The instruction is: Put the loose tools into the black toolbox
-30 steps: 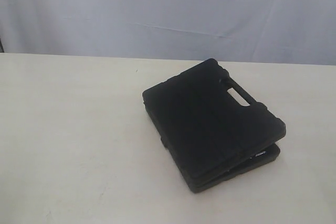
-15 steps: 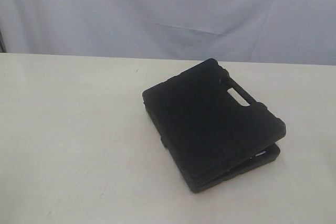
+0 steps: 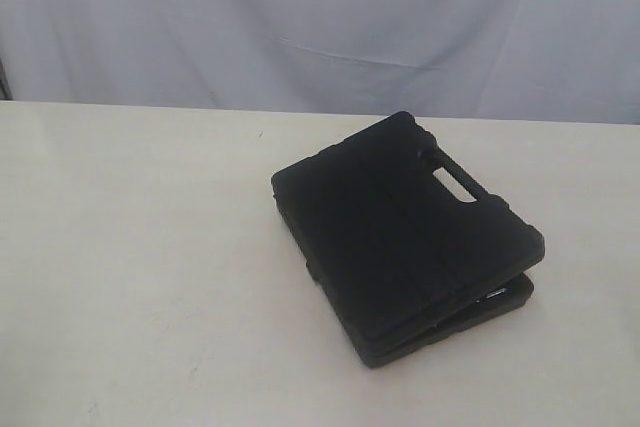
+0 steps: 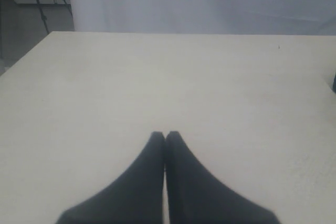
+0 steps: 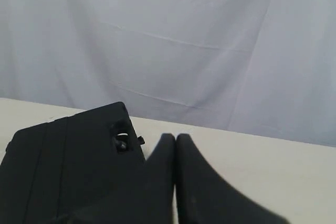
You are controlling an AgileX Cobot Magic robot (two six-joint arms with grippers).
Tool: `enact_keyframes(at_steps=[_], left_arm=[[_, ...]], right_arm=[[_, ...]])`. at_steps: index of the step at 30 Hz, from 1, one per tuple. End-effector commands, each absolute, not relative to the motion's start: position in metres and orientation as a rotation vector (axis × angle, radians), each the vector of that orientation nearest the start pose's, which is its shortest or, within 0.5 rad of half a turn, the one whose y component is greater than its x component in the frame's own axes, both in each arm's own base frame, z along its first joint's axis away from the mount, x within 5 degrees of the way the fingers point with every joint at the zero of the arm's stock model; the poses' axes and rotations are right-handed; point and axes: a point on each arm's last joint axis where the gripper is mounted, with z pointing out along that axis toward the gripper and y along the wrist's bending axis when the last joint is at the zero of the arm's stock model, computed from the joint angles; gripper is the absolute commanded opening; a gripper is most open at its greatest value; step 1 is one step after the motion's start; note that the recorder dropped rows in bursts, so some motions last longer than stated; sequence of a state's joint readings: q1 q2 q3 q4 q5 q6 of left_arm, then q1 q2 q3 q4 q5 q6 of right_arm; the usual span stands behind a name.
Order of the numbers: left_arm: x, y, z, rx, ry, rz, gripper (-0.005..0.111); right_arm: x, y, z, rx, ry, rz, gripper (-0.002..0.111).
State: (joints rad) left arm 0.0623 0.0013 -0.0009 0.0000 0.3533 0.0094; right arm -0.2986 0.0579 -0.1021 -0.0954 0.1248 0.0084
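The toolbox point(image 3: 405, 237) lies folded nearly closed on the bench point(image 3: 140, 247), right of centre, while the left hand point(image 4: 165, 136) and right hand point(image 5: 175, 137) are both pinched together, holding nothing.

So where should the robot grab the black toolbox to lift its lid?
Best to grip the top half of the black toolbox along the edge with the handle cutout, with the right claw coming from the right. The two halves gape slightly at that near corner, so a fingertip could probably slip under there.
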Motion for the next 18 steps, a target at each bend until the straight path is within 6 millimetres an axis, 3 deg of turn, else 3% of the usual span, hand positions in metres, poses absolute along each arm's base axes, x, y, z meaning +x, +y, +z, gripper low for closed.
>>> enact_keyframes(at_steps=[1,9,18], left_arm=[[0.053,0.003,0.182,-0.046,1.826,0.046,0.000],[0.053,0.003,0.182,-0.046,1.826,0.046,0.000],[0.053,0.003,0.182,-0.046,1.826,0.046,0.000]], right_arm=[[0.055,-0.018,0.224,0.201,1.582,-0.291,-0.001],[0.057,-0.019,0.203,0.244,1.620,-0.249,-0.001],[0.057,-0.019,0.195,0.270,1.682,-0.231,-0.001]])
